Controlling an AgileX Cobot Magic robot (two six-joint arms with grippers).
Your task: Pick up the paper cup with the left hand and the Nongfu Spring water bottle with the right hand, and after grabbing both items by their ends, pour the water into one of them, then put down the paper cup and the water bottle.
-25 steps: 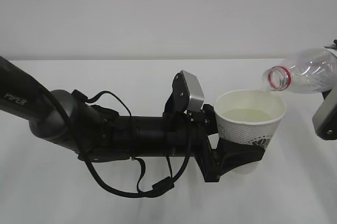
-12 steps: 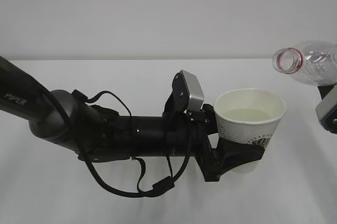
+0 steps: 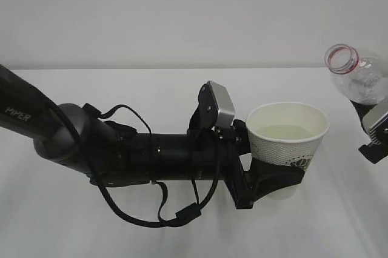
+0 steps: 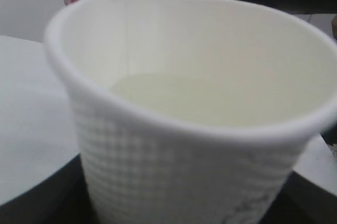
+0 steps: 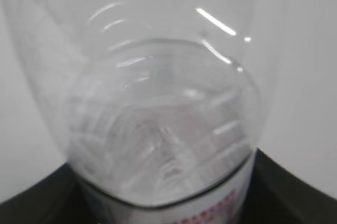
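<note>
Cup and bottle held up over the surface.
Left hand grips the cup with water inside; right hand grips the tilted bottle.

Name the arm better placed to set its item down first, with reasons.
Left, probably. The left hand holds the paper cup upright and low over the table; the right hand holds the Nongfu Spring water bottle tilted and higher.
</note>
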